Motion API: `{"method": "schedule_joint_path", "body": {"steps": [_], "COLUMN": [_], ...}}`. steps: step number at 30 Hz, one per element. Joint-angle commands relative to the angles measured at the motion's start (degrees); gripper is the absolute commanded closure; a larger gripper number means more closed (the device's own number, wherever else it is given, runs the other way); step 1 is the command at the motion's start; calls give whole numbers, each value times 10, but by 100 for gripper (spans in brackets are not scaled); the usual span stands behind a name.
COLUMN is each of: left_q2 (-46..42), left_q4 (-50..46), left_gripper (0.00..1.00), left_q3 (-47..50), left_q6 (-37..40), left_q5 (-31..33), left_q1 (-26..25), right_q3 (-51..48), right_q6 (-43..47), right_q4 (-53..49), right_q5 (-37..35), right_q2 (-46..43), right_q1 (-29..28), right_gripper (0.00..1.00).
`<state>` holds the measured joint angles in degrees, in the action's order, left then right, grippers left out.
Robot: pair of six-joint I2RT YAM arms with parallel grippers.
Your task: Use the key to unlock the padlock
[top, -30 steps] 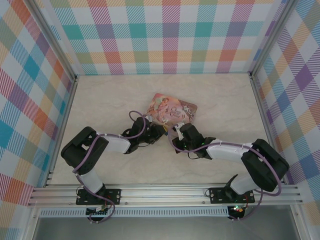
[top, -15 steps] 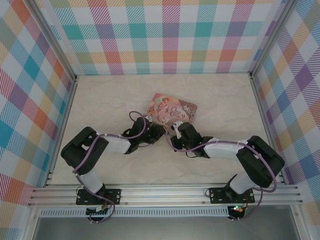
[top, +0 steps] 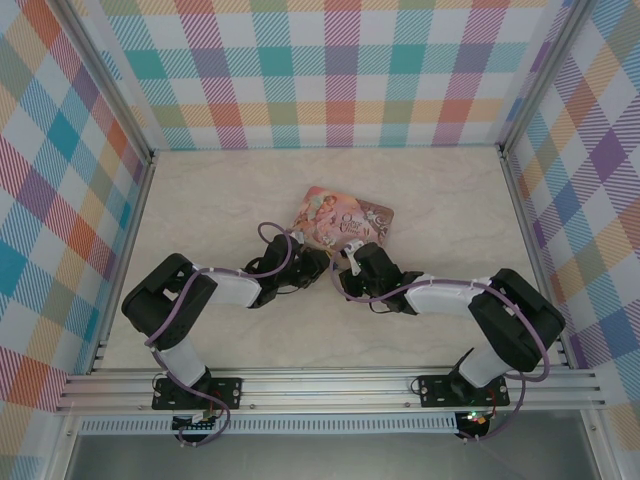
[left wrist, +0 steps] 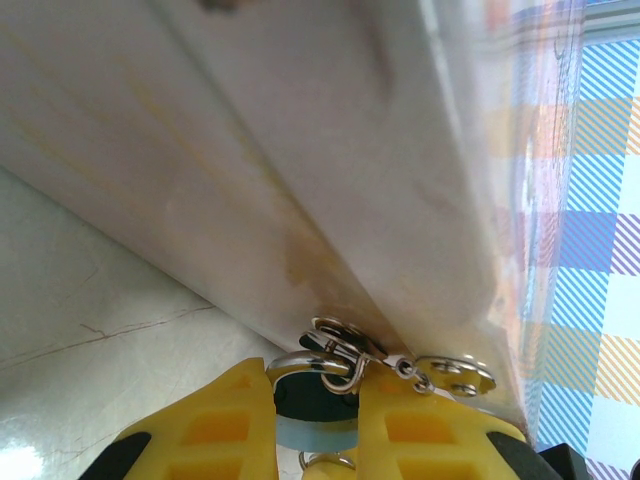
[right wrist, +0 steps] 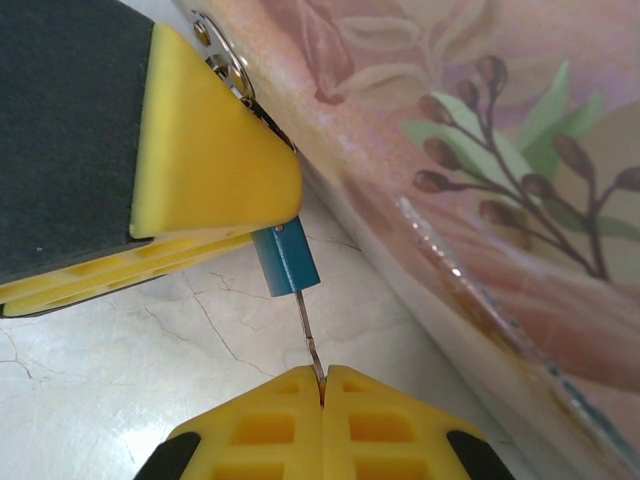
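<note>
The teal-blue padlock (right wrist: 285,258) hangs by its silver shackle (left wrist: 310,362) from the hasp (left wrist: 455,372) of the pink picture-printed box (top: 345,222). My left gripper (left wrist: 315,400) is shut on the padlock body (left wrist: 315,428), and one of its yellow fingers (right wrist: 200,150) shows in the right wrist view. The thin metal key (right wrist: 308,330) runs from the padlock's lower end into my right gripper (right wrist: 322,385), which is shut on it. In the top view both grippers, left (top: 320,262) and right (top: 352,260), meet at the box's near edge.
The box's side wall (left wrist: 300,150) stands right against the left fingers. The marble-patterned tabletop (top: 220,200) lies around it. Checked walls (top: 330,70) close off the back and sides, and a metal rail (top: 330,385) runs along the near edge.
The right arm has drawn slightly to the left, towards the left gripper. The left arm and the box have not moved.
</note>
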<state>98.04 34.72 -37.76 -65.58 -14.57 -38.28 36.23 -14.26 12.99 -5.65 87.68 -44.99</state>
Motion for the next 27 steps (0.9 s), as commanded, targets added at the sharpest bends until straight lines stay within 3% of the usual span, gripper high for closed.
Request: {"method": "schedule_joint_path", "body": {"steps": [1,11,27], "left_q2": [-24,-36,-41], "left_q4": [29,25,6], "left_gripper": [92,93,94], "left_q3": [1,3,1], "left_q6": [-32,-40,-42], "left_q5": [-8,-5,-5], "left_q1": [-9,-12,-15], "right_q3": [11,-12,-6], "right_q6": [-1,-2,61], "right_q4": [43,133,167], "right_q5": [-8,-3,-29], "right_q2": [7,-5,7], "right_q1": [-3,-2,7], "right_gripper": [95,95,95]}}
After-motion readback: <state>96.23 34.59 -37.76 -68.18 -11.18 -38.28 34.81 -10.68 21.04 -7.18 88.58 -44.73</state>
